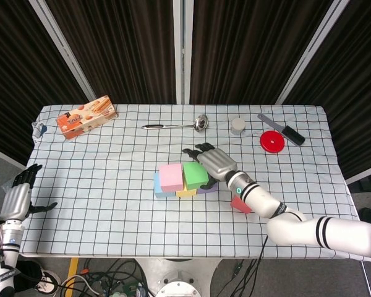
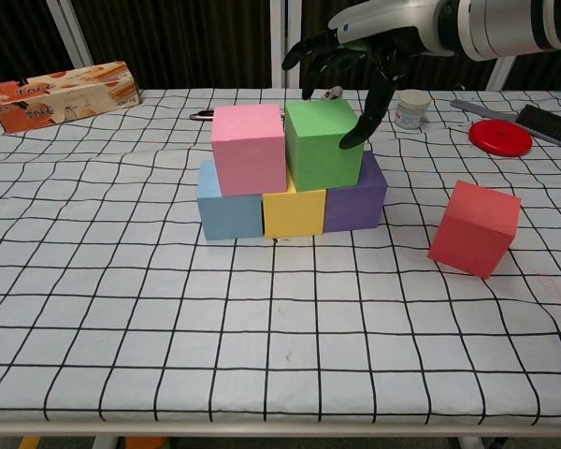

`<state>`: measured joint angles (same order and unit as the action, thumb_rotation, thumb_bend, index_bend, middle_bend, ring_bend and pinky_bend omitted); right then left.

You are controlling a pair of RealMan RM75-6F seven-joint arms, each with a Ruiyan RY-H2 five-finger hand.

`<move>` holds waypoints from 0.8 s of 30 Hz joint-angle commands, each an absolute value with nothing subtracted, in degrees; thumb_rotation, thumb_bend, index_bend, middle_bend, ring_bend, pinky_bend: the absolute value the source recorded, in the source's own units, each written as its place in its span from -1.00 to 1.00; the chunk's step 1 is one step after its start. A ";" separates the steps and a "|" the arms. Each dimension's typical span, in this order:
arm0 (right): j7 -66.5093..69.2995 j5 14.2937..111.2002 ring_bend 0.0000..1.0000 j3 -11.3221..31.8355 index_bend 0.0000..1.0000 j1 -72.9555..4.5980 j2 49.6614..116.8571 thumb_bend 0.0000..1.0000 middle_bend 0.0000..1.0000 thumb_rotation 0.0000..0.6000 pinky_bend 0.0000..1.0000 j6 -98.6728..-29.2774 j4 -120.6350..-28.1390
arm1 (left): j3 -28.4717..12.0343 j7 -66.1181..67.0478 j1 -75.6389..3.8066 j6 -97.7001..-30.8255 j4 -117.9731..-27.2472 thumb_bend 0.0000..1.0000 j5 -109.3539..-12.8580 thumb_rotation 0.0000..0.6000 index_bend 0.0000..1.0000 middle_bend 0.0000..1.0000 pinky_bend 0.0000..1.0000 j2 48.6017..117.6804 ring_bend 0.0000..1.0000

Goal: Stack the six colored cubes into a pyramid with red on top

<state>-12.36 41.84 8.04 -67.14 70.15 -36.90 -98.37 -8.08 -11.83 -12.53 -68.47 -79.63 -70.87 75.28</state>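
Observation:
A blue cube (image 2: 227, 204), a yellow cube (image 2: 294, 212) and a purple cube (image 2: 357, 199) form a row on the checked cloth. On top of them sit a pink cube (image 2: 249, 148) and a green cube (image 2: 323, 143), side by side. The red cube (image 2: 475, 227) lies tilted on the cloth to the right, apart from the stack. My right hand (image 2: 355, 47) hovers over the green cube's right rear with fingers spread, holding nothing; its thumb tip reaches down to the cube's upper right edge. My left hand (image 1: 15, 198) hangs open off the table's left edge.
An orange snack box (image 2: 61, 94) lies at the back left. Along the back are a metal ladle (image 1: 179, 125), a small white jar (image 2: 412, 108), a red disc (image 2: 500, 137) and a black brush (image 2: 542, 122). My right forearm (image 1: 266, 207) partly covers the red cube in the head view.

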 commanded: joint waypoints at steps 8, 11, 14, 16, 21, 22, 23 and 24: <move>-12.73 41.48 -1.00 7.66 -1.00 -67.17 72.17 -0.62 -0.48 1.00 -1.00 -38.60 -97.04 | -7.89 -12.56 -12.34 -68.16 -79.21 -1.00 -70.85 1.00 -0.85 -0.95 -0.93 75.36 -1.00; -13.07 41.22 -1.00 7.50 -1.00 -67.26 72.18 -0.55 -0.40 1.00 -1.00 -38.74 -97.06 | -7.83 -12.71 -12.33 -68.14 -78.99 -1.00 -70.98 1.00 -0.85 -0.95 -0.93 75.45 -1.00; -13.24 41.09 -1.00 7.49 -1.00 -67.22 72.02 -0.53 -0.36 1.00 -1.00 -39.06 -97.40 | -7.85 -12.86 -12.33 -68.15 -78.93 -1.00 -71.05 1.00 -0.85 -0.95 -0.93 75.45 -1.00; -13.16 41.17 -1.00 7.58 -1.00 -67.13 71.71 -0.53 -0.36 1.00 -1.00 -39.14 -97.83 | -7.85 -12.92 -12.30 -68.20 -78.93 -1.00 -71.09 1.00 -0.85 -0.95 -0.93 75.42 -1.00; -13.15 41.80 -1.00 7.75 -1.00 -66.79 70.89 -0.53 -0.35 1.00 -1.00 -39.65 -99.02 | -7.57 -12.85 -12.09 -68.37 -79.00 -1.00 -71.30 1.00 -0.85 -0.95 -0.93 75.48 -1.00; -13.19 41.90 -1.00 7.78 -1.00 -66.72 70.88 -0.53 -0.35 1.00 -1.00 -39.85 -99.14 | -7.46 -12.87 -11.95 -68.57 -79.12 -1.00 -71.47 1.00 -0.85 -0.95 -0.93 75.44 -1.00; -13.28 41.97 -1.00 7.76 -1.00 -66.68 70.93 -0.53 -0.35 1.00 -1.00 -40.03 -99.19 | -7.47 -12.87 -11.96 -68.59 -79.16 -1.00 -71.50 1.00 -0.85 -0.95 -0.93 75.43 -1.00; -13.42 42.03 -1.00 7.73 -1.00 -66.64 71.00 -0.53 -0.35 1.00 -1.00 -40.25 -99.22 | -7.54 -12.89 -12.03 -68.52 -79.16 -1.00 -71.49 1.00 -0.85 -0.95 -0.93 75.40 -1.00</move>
